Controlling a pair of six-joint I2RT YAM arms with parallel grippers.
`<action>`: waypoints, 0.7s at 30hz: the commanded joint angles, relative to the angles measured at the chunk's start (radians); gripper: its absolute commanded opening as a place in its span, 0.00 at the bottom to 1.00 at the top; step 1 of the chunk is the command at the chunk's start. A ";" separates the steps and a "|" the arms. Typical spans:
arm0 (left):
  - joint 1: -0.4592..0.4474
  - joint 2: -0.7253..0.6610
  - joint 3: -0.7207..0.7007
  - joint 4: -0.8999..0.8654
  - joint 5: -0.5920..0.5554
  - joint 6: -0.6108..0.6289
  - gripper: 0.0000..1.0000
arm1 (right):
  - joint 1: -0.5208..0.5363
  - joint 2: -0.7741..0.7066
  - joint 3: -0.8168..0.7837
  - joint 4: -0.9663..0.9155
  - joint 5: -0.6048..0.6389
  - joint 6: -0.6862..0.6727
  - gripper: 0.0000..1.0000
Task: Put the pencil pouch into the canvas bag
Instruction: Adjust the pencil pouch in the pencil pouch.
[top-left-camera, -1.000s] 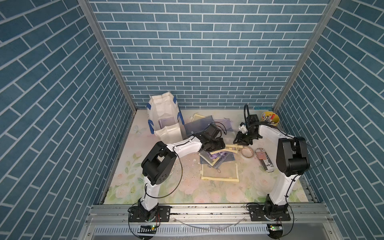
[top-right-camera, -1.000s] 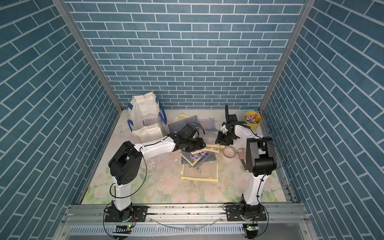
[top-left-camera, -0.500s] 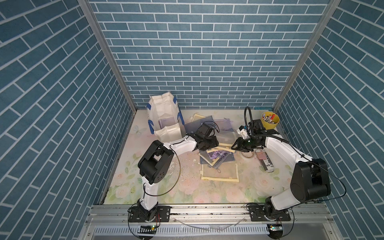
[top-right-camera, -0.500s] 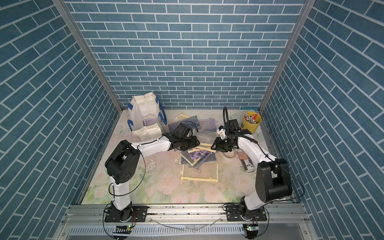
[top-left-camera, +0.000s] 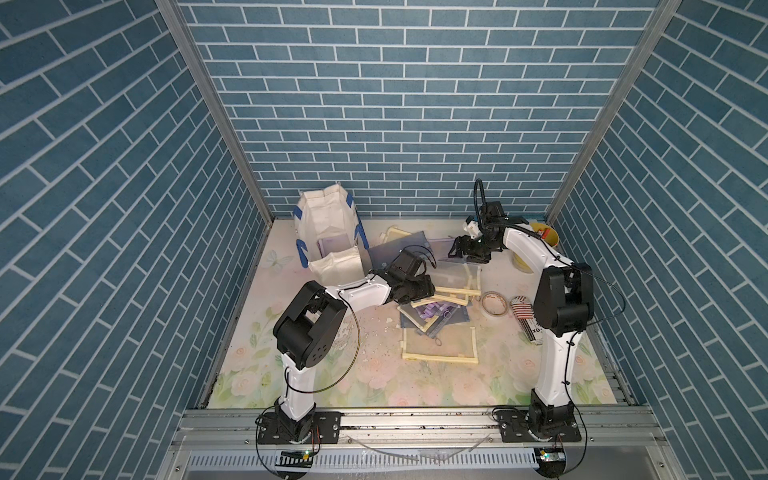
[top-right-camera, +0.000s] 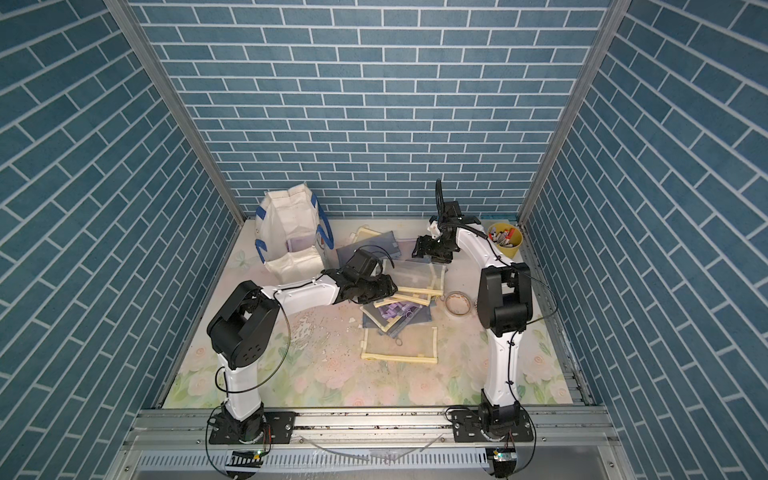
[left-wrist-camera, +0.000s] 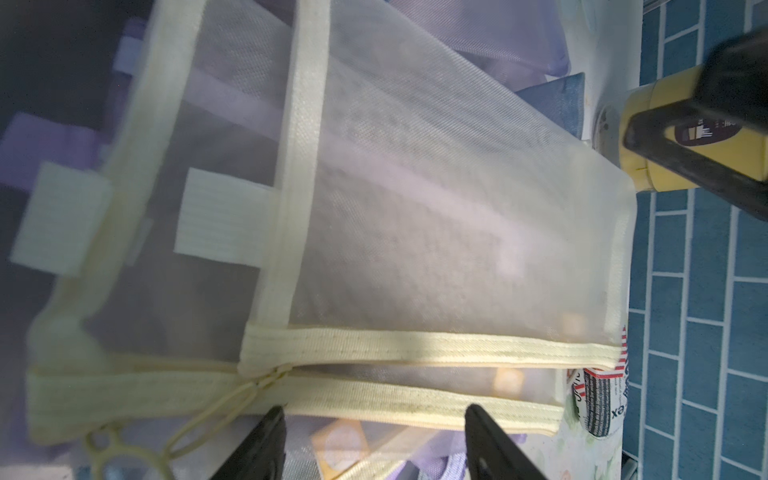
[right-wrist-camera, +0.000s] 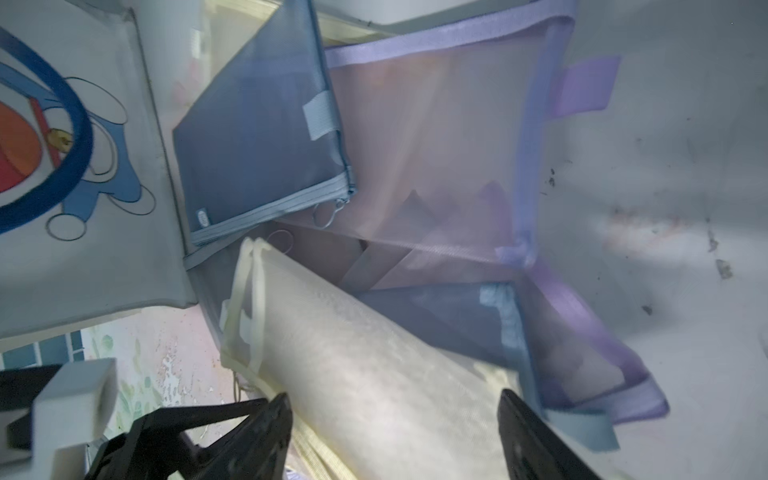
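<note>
While left end effector (left-wrist-camera: 374, 415) gapes wide at cream pouch (left-wrist-camera: 436, 228), right end effector (right-wrist-camera: 394, 397) gapes likewise.

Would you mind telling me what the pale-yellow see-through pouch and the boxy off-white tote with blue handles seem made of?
The pale-yellow see-through pouch: fine matte mesh, probably synthetic; shapes show through, edges bound in woven tape. The boxy off-white tote: stiff matte canvas-like cloth, standing open unaided.

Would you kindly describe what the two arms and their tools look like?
Both the left arm and right arm have white links joined by bulky black joint housings, with black cables looping alongside. The left tool and right tool are black, each with two tapered fingers. A small white block sits by the right wrist.
</note>
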 joint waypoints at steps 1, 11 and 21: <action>0.005 -0.006 -0.018 0.009 0.018 0.002 0.69 | -0.002 0.021 0.049 -0.076 0.018 -0.052 0.79; 0.025 0.033 0.028 0.029 0.048 0.002 0.70 | 0.000 -0.147 -0.250 -0.019 -0.099 -0.063 0.61; 0.033 0.051 0.054 0.048 0.057 0.012 0.69 | 0.030 -0.369 -0.584 0.113 -0.243 0.028 0.45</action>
